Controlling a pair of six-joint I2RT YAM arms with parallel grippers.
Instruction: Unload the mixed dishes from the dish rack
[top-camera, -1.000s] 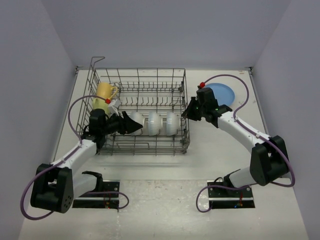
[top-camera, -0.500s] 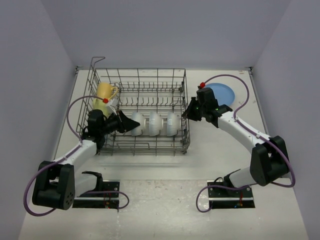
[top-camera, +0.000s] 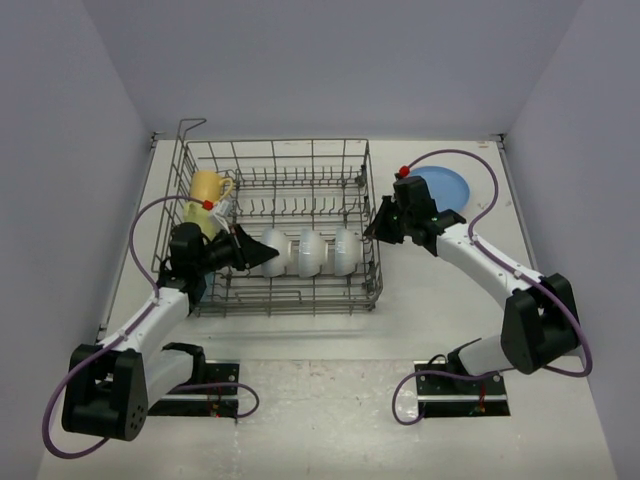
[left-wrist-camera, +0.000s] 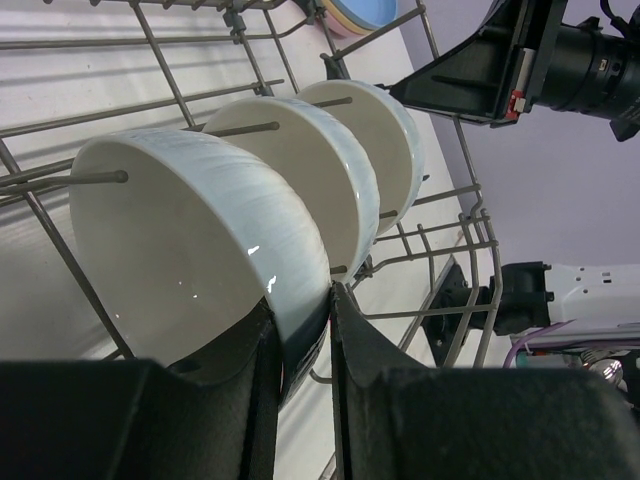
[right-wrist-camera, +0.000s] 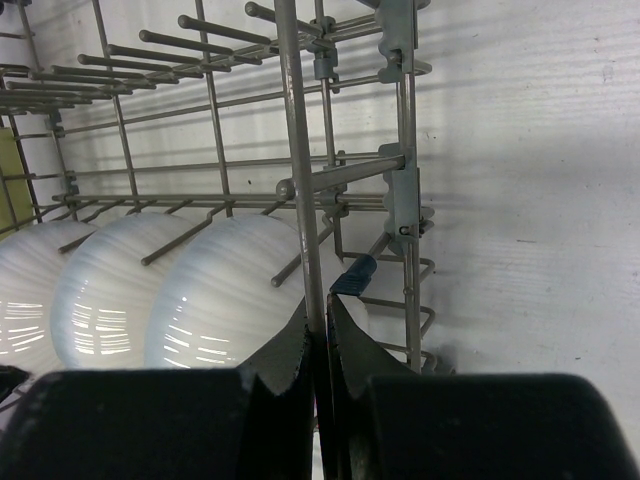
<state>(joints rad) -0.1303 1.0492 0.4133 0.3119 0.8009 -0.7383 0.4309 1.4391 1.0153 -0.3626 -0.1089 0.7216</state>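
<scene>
Looking down from the top camera, I see the dish rack (top-camera: 280, 142) toward the left of the table (top-camera: 430, 310), with a yellow mug (top-camera: 205, 186) in its far left corner and three white bowls (top-camera: 308, 252) standing on edge in a row along its near part. A blue plate (top-camera: 445, 186) lies on the table just outside its right wall. My left gripper (top-camera: 270, 252) reaches in at the leftmost bowl, and my right gripper (top-camera: 378, 226) sits against the rack's right wall. On the left wrist camera the fingers (left-wrist-camera: 262, 385) straddle the rim of the nearest bowl (left-wrist-camera: 190, 255), one inside and one outside, clamped on its wall. I judge it light but glazed, slick and breakable, so the rim is the right hold, and it wants a straight lift off the tines without twisting. On the right wrist camera the jaws are pinched on the top rail (right-wrist-camera: 296, 150) of the rack's wall, which I take as bracing the stiff basket.
</scene>
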